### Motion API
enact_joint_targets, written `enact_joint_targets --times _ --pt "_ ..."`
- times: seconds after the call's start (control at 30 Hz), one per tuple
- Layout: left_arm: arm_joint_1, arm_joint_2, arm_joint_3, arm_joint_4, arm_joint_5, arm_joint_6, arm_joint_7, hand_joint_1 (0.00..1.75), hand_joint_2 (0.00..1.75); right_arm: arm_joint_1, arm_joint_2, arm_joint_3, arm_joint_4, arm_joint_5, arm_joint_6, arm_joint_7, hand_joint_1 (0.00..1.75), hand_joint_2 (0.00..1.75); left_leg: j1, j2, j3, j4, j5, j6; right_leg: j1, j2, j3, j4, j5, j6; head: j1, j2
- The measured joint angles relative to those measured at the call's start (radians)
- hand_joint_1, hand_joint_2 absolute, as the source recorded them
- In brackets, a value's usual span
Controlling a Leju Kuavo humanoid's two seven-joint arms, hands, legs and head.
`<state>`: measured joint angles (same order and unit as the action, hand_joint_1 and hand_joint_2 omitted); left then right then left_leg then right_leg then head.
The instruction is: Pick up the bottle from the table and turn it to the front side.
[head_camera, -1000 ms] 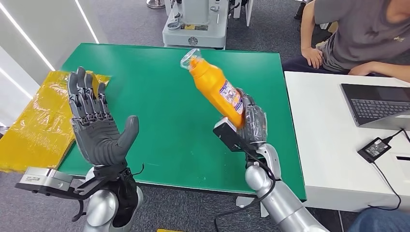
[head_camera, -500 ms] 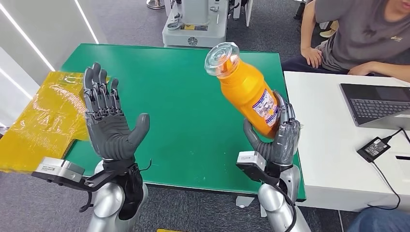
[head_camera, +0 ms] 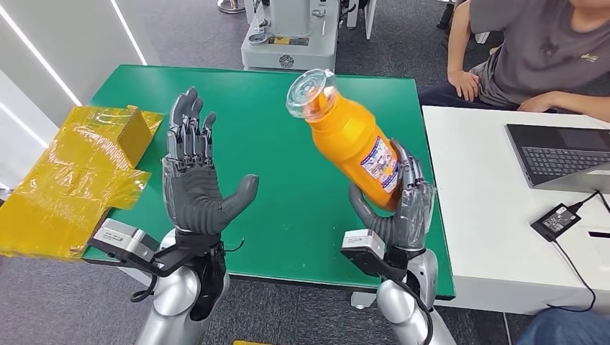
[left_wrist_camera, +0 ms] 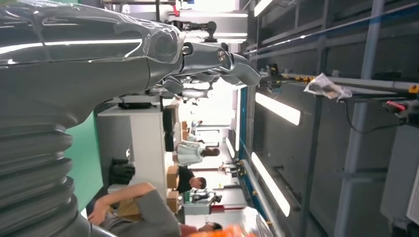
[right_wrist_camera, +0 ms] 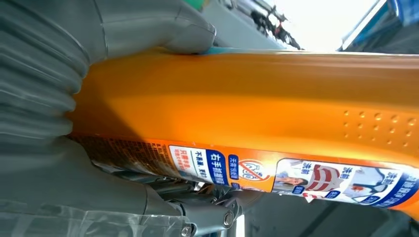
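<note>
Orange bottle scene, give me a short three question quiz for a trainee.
1. True or false: the orange bottle rests on the green table.
2. Which robot hand grips the bottle: A left, B right?
3. Fill in: beyond the table's left edge lies a ____ wrapped package.

Key: 1 false, it is held tilted above the table; 2 B; 3 yellow.

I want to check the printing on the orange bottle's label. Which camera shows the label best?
The right wrist view: the label lies close, its icons and blocks of print distinct. The head view shows the whole orange bottle in the right hand, its label small. The left wrist view catches a blurred orange sliver.
</note>
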<state>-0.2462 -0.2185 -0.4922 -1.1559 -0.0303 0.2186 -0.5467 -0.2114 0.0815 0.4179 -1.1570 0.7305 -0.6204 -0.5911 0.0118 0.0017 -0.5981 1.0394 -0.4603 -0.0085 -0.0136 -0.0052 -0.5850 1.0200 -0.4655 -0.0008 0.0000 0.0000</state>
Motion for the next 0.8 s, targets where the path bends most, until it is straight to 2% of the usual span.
enact_joint_targets --times 0.17,0.43,0.8 --pt "-0.007 0.000 -0.006 0.013 -0.003 -0.025 0.003 0.00 1.75 -0.013 -0.014 0.048 0.016 0.001 0.043 0.002 1.75 1.75 0.000 0.000 0.000 0.000 0.000 0.000 0.000 0.000 0.000 0.000 0.000 0.000 0.000 0.000" --pt "-0.033 0.000 -0.010 0.044 0.005 -0.076 0.015 0.00 1.75 -0.080 -0.017 0.115 0.054 0.003 0.054 -0.039 1.75 1.75 0.000 0.000 0.000 0.000 0.000 0.000 0.000 0.000 0.000 0.000 0.000 0.000 0.000 0.000" --pt "-0.059 -0.005 -0.010 0.090 0.021 -0.091 0.021 0.00 1.75 -0.193 0.015 0.196 0.121 0.036 0.116 -0.025 1.75 1.75 0.000 0.000 0.000 0.000 0.000 0.000 0.000 0.000 0.000 0.001 0.000 0.000 0.000 0.000"
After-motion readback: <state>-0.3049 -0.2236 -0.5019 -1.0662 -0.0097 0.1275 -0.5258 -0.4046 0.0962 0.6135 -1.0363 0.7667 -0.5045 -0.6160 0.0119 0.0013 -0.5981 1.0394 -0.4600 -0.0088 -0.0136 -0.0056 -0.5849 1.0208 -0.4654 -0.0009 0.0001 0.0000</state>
